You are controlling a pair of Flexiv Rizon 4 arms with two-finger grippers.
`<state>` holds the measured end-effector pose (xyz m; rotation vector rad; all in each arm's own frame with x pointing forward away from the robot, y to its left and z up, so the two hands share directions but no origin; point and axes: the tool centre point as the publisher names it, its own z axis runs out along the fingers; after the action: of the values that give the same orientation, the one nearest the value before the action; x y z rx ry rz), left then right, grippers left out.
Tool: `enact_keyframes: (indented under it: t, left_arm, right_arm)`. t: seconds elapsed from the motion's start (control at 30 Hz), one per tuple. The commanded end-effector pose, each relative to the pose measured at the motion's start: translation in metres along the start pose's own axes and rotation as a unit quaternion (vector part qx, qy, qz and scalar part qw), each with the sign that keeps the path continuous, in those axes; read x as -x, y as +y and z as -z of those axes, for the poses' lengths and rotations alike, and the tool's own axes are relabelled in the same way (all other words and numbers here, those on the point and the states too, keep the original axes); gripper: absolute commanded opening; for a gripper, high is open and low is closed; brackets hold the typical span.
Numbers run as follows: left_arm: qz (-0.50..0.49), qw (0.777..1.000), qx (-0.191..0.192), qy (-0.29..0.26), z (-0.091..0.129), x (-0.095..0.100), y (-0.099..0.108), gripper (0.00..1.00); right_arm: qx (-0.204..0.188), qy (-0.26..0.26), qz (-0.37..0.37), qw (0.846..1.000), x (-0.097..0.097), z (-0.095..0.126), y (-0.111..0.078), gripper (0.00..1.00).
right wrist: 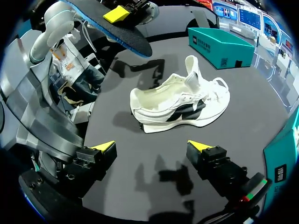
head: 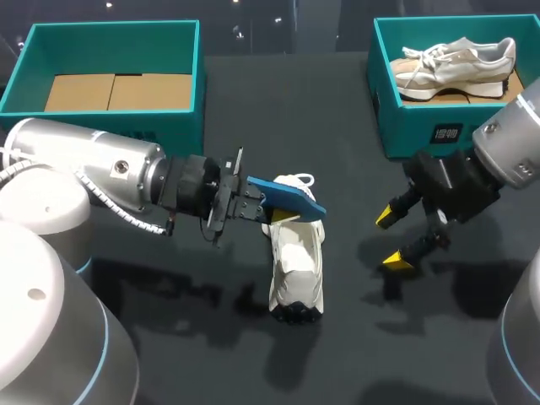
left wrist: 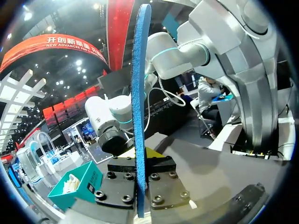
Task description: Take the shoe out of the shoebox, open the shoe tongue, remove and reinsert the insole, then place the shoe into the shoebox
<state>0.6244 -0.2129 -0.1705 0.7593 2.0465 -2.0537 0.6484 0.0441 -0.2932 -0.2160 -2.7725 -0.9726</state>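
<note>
In the head view, the insole (head: pixel 293 199) is being held off the tabletop (head: pixel 169 337) by the left hand (head: pixel 253 207), whose fingers are being pressed on one end of it. The shoe (head: pixel 295 266) is lying just beneath it, between the left box (head: pixel 101 38) and the right box (head: pixel 384 126). The right hand (head: pixel 395 240) is being kept wide open beside the shoe, with nothing in it.

In the left wrist view, the insole (left wrist: pixel 140 93) is being seen edge-on, clamped from both sides by the left hand (left wrist: pixel 141 161). It is judged thin, light and bendy. With only one end being pinched, the free end is likely to flop or twist on entering the shoe.

In the right wrist view, the shoe (right wrist: pixel 180 105) is being shown ahead of the spread fingers of the right hand (right wrist: pixel 152 148), and is not being touched. Its tongue is being held up and its mouth gapes. The upper looks soft and the sole firmer, so it is judged to be best steadied at the heel collar or across the sole. The insole (right wrist: pixel 112 23) is hanging above and beyond it.
</note>
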Motion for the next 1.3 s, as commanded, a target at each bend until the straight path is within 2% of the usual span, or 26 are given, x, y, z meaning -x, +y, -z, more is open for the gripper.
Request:
enact_keyframes:
  t: [0.03, 0.23, 0.43, 0.57, 0.8, 1.03, 1.3]
  left_arm:
    - [0.019, 1.0, 0.002, -0.001, -0.018, -0.007, 0.019, 0.0]
    - [0.042, 0.999, 0.0, -0.008, -0.025, -0.019, 0.032, 0.0]
    - [0.041, 0.999, 0.005, -0.016, -0.028, -0.023, 0.038, 0.0]
    - [0.036, 0.999, 0.013, -0.016, -0.024, -0.023, 0.036, 0.0]
    - [0.033, 0.999, 0.016, -0.012, -0.024, -0.024, 0.039, 0.0]
    - [0.006, 1.0, 0.014, -0.016, -0.019, -0.024, 0.049, 0.0]
    - [-0.007, 1.0, 0.015, -0.004, -0.015, -0.027, 0.054, 0.0]
  right_arm:
    - [-0.045, -0.003, 0.05, 0.998, 0.01, -0.019, 0.005, 1.0]
    - [-0.062, -0.017, 0.095, 0.993, 0.022, -0.048, 0.006, 1.0]
    - [-0.072, -0.025, 0.111, 0.991, 0.023, -0.064, 0.012, 1.0]
    - [-0.074, -0.037, 0.085, 0.993, 0.016, -0.06, 0.009, 1.0]
    - [-0.074, -0.037, 0.085, 0.993, 0.016, -0.06, 0.009, 1.0]
    - [-0.094, -0.031, 0.06, 0.993, 0.015, -0.078, 0.021, 1.0]
    - [-0.086, -0.035, 0.056, 0.994, 0.019, -0.089, 0.024, 1.0]
